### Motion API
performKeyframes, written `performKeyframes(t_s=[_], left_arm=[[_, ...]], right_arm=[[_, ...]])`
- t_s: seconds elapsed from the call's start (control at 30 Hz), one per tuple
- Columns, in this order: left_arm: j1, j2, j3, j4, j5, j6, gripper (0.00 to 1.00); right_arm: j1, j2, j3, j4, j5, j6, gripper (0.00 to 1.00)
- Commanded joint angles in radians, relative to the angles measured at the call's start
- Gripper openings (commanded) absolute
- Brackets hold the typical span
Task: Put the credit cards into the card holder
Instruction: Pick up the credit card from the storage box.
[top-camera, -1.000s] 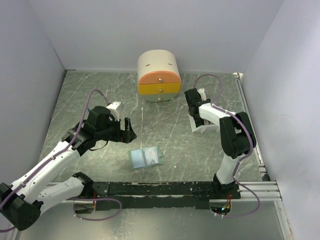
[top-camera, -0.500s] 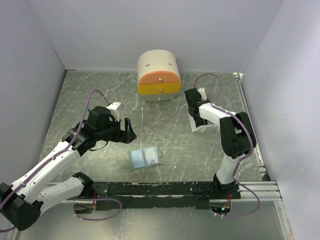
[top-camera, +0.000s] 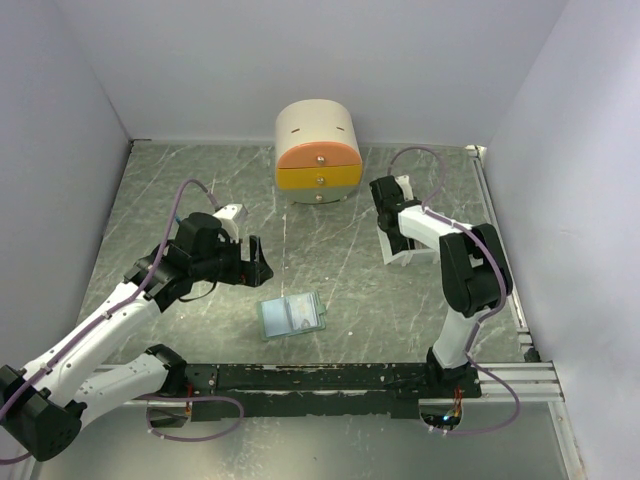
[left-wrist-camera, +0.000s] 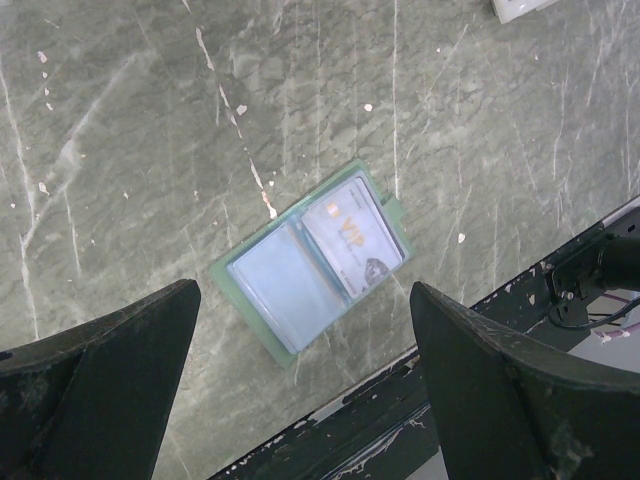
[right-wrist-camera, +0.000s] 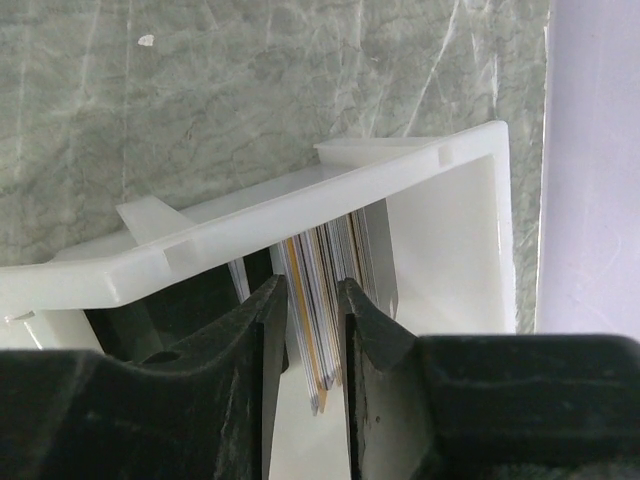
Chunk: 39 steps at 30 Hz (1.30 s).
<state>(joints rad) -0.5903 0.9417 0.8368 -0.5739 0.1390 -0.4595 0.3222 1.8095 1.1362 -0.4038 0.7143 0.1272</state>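
The card holder (top-camera: 291, 316) lies open on the table near the front rail, with pale blue pockets; in the left wrist view (left-wrist-camera: 280, 290) one card (left-wrist-camera: 353, 235) shows in its right pocket. My left gripper (top-camera: 258, 262) hangs open and empty above and to the left of it (left-wrist-camera: 303, 290). My right gripper (top-camera: 392, 248) reaches down into a white tray (top-camera: 408, 258). In the right wrist view its jaws (right-wrist-camera: 312, 290) are partly open over a stack of credit cards (right-wrist-camera: 325, 250) that stand on edge inside the tray (right-wrist-camera: 300, 200).
A round cream-and-orange drawer box (top-camera: 318, 150) stands at the back middle. A dark rail (top-camera: 330, 378) runs along the front edge. Pale walls close in the left, back and right sides.
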Motion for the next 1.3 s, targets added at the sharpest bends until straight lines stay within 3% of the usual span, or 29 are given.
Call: performKeyframes(t_s=[0.0,0.7,1.0,1.27], left_arm=[[0.004,0.001,-0.010,0.006,0.021,0.002,0.99],[0.004,0.015,-0.013,0.008,0.037,0.000,0.99],[0.004,0.015,-0.014,0.011,0.040,-0.002,0.99],[0.004,0.016,-0.014,0.011,0.040,-0.002,0.99]], right_arm=[[-0.004,0.040,0.024,-0.030,0.038,0.023,0.26],[-0.015,0.023,0.095,-0.056,0.074,-0.013,0.22],[-0.032,-0.017,0.052,-0.015,-0.018,-0.025,0.14],[-0.034,-0.013,0.040,-0.003,-0.067,-0.018,0.13]])
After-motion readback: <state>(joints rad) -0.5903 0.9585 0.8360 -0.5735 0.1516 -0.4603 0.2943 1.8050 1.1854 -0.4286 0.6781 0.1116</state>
